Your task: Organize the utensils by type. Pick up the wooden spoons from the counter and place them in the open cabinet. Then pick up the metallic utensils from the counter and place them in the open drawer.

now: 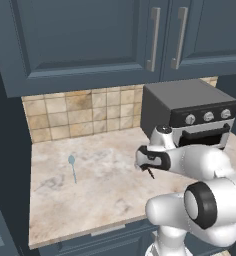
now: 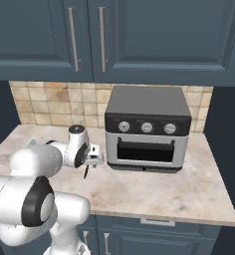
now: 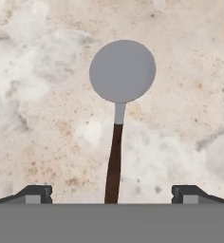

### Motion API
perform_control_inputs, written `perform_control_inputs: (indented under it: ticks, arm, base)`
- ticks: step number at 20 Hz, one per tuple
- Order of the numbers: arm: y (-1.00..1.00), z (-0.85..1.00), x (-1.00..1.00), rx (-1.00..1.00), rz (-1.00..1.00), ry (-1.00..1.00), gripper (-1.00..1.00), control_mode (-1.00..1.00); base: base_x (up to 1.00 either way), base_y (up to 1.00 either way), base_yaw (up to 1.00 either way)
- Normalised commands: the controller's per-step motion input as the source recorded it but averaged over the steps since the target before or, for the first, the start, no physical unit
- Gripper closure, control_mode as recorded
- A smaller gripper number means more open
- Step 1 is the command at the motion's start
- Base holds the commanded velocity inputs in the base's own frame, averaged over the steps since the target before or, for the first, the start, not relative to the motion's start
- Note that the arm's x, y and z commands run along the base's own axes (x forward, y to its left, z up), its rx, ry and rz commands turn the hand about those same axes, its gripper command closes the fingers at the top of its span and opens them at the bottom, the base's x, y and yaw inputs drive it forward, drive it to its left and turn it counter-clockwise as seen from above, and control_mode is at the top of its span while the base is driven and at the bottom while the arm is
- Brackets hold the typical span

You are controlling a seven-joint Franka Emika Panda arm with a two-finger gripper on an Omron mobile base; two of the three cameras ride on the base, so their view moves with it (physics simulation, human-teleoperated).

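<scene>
Gripper (image 3: 112,194) wide open, holding nothing, poised over the counter (image 1: 105,195) — round-headed utensil (image 3: 121,95) flat between the fingertips (image 3: 35,193), pale blue spoon (image 1: 72,166) well apart, toaster oven (image 2: 147,128) nearby.

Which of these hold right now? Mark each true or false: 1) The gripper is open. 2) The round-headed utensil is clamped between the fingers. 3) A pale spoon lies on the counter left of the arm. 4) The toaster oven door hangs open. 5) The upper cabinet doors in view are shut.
1) True: the gripper stands wide open.
2) False: the round-headed utensil lies flat on the counter, its handle running between the spread fingertips, which do not touch it.
3) True: the pale spoon lies there, apart from the arm.
4) False: the toaster oven has its door closed.
5) True: the upper cabinet doors are shut.
</scene>
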Motion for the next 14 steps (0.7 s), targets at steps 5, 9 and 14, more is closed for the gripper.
perform_control_inputs:
  ticks: [5,9,14]
  arm:
    - [0.03,-0.35,0.23,0.02,-0.06,0.03,-1.00,-1.00]
    - [0.00,-0.32,0.27,0.00,-0.04,0.01,-1.00,-1.00]
    - [0.00,-0.31,0.13,0.00,-0.01,0.00,-1.00,-1.00]
  base:
    - [0.00,0.00,0.00]
    - [0.00,0.00,0.00]
    - [0.00,0.00,0.00]
